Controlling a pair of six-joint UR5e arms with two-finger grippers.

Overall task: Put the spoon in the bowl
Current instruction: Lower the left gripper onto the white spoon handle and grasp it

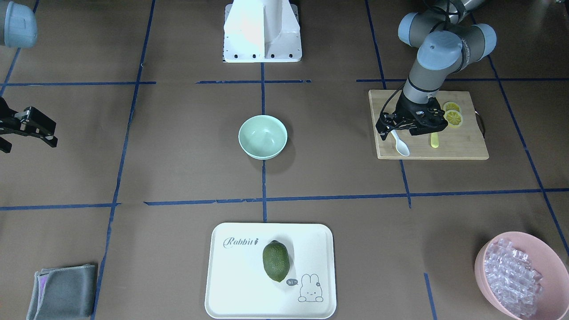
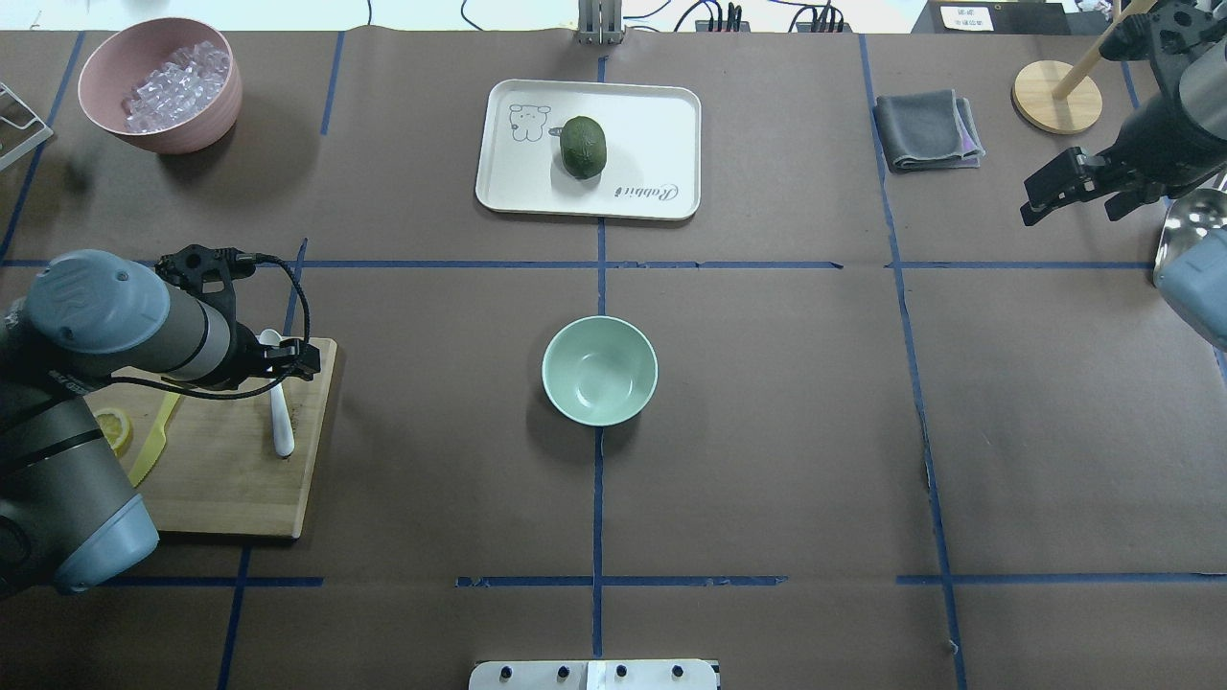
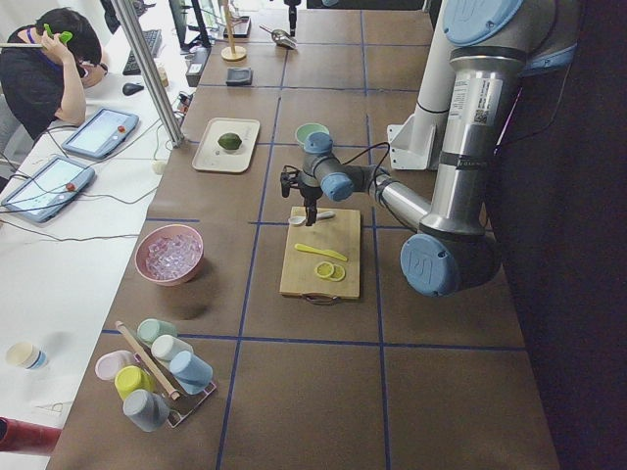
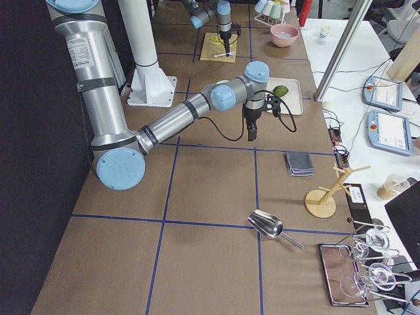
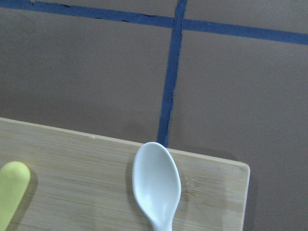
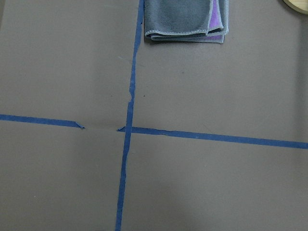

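Observation:
The white spoon lies on the wooden cutting board, its scoop pointing away from the robot. It also shows in the overhead view and the left wrist view. My left gripper hangs low over the spoon's handle and looks open; the handle's middle is hidden beneath it. No fingers show in the left wrist view. The mint-green bowl stands empty at the table's centre, also seen from overhead. My right gripper hovers open and empty at the far right edge.
A yellow knife and lemon slices share the board. A white tray holds an avocado. A pink bowl of clear cubes, a grey cloth, a metal scoop and a wooden stand sit at the edges.

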